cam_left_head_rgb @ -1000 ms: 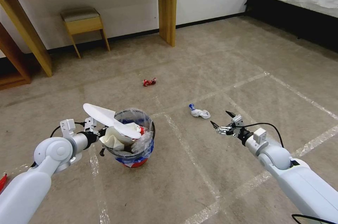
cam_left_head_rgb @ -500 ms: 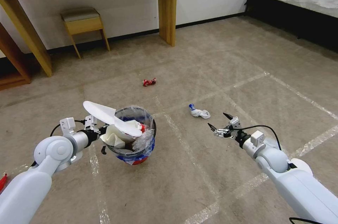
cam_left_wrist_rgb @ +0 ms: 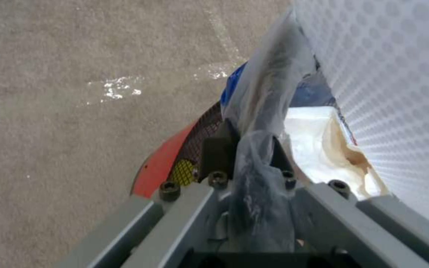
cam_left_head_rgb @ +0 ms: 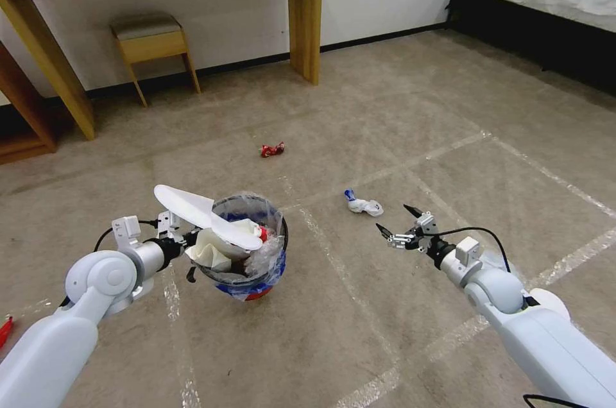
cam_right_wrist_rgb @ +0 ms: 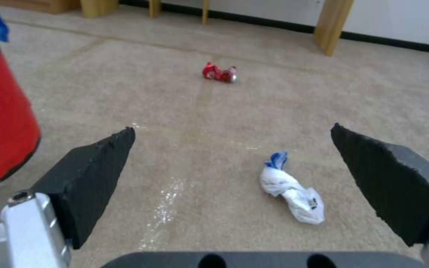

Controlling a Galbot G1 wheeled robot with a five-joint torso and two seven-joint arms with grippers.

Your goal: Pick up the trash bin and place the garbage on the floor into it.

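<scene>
On the taped beige carpet (cam_left_head_rgb: 385, 106), your left gripper (cam_left_head_rgb: 186, 242) clamps the trash bin (cam_left_head_rgb: 247, 267) by its rim; beyond it lie a crushed red can (cam_left_head_rgb: 272, 149) and a white plastic bag, which your right gripper (cam_left_head_rgb: 396, 221), spread wide, faces.

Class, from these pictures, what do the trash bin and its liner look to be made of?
Trash bin: likely hard plastic, with a smooth red base and dark mesh-like wall above. Liner: thin clear-and-blue plastic film, wrinkled and glossy. The left gripper is shut on the bin's lined rim.
</scene>
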